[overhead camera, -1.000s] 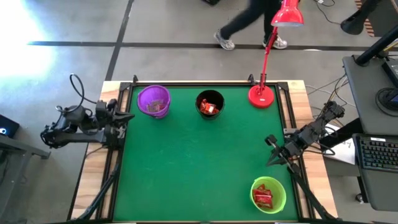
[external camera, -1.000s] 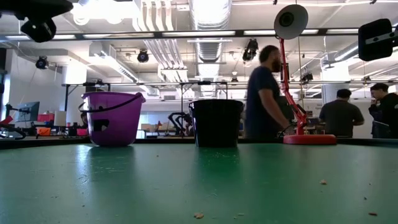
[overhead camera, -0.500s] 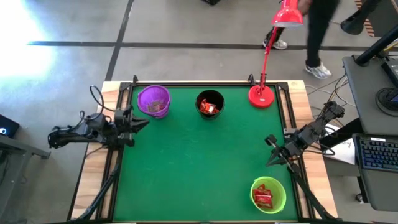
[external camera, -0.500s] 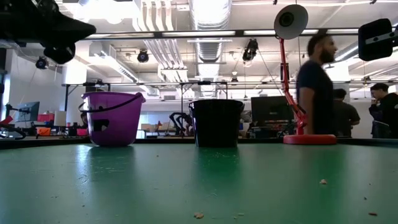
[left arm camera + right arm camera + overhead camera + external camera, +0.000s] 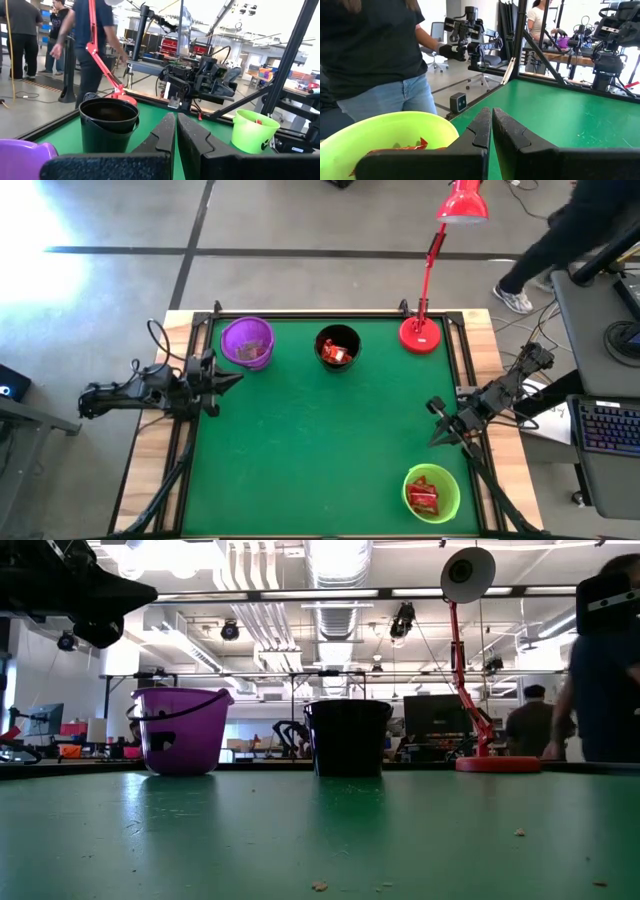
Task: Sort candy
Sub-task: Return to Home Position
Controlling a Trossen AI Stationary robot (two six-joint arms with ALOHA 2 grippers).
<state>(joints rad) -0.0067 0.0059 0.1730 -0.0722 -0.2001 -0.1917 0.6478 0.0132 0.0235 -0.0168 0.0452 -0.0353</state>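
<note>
Candy (image 5: 423, 498) lies in the green cup (image 5: 457, 492), left jaws and right jaws closed, empty, at table (image 5: 320, 440) edges.

I find nothing legible on my feeds: no words, numbers or brand marks. The purple bucket (image 5: 180, 730), left of the black bucket (image 5: 347, 737), has a dark mark on its side. So does the green bucket (image 5: 255, 132). I cannot read either as lettering.

An open-plan lab: exposed ceiling ducts (image 5: 335, 580), a computer desk (image 5: 580, 370), a person (image 5: 590, 225) passing.
</note>
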